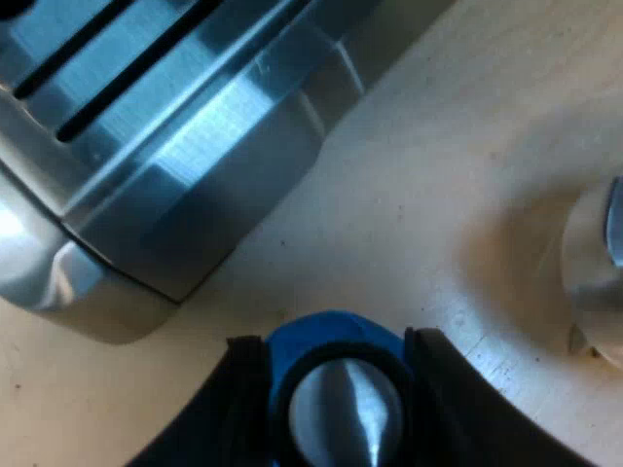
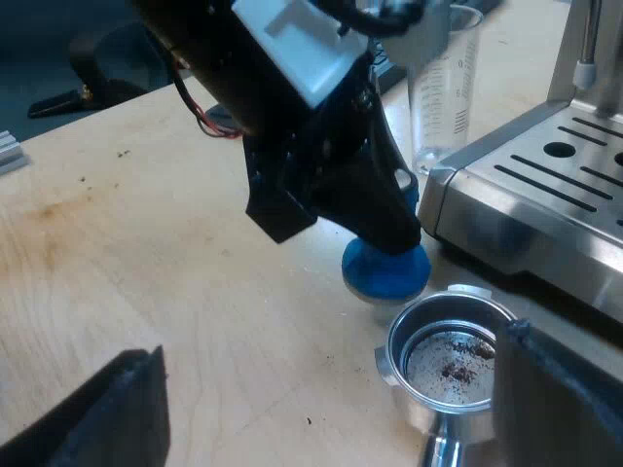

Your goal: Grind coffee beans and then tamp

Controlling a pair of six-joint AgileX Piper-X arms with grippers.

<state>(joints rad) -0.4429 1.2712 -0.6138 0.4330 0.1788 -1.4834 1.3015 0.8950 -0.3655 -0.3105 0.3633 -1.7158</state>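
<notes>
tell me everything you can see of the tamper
The tamper is blue, plastic-looking, round, with a shiny metal centre seen from above. It seems to stand upright on the wooden table, close beside the holder and near the machine's front. The left tool is shut on it from above, black fingers against two opposite sides.

tamper point(image 1: 336, 336): blue, silver centre
surface point(image 2: 146, 233): pale wood grain, faint brown stain
machine point(image 2: 545, 185): brushed silver, dark slots
holder point(image 2: 450, 365): silver, brown specks inside
measuring glass point(image 2: 443, 88): clear
left pincer point(image 1: 336, 389): black
</notes>
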